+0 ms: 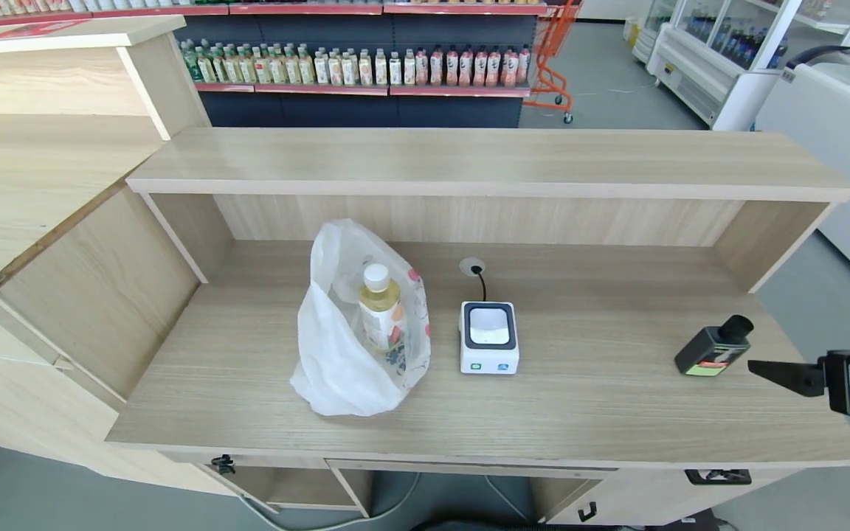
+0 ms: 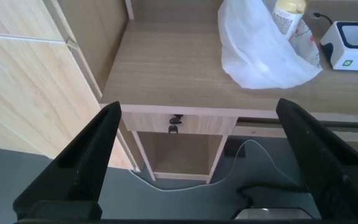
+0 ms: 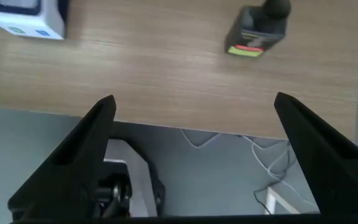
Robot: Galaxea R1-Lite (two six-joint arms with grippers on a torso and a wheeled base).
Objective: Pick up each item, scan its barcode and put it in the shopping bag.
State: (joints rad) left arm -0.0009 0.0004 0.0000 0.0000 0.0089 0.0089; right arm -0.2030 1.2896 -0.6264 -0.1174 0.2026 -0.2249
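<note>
A white shopping bag (image 1: 336, 361) (image 2: 260, 56) stands on the wooden counter (image 1: 587, 405), left of centre. An upright bottle with a white cap (image 1: 379, 304) (image 2: 288, 14) is inside it. Just right of the bag sits the white barcode scanner (image 1: 489, 336) (image 2: 351, 43) (image 3: 27, 15). A small dark bottle with a black cap (image 1: 713, 348) (image 3: 257, 31) stands near the counter's right end. My right gripper (image 1: 764, 369) (image 3: 194, 99) hovers open just right of that bottle, by the front edge. My left gripper (image 2: 199, 106) is open and empty, off the counter's front left corner.
A raised ledge (image 1: 469, 158) runs along the back of the counter, with side walls (image 1: 100, 295) at both ends. The scanner's cable goes into a grommet (image 1: 472, 266) behind it. Bare counter lies between the scanner and the dark bottle.
</note>
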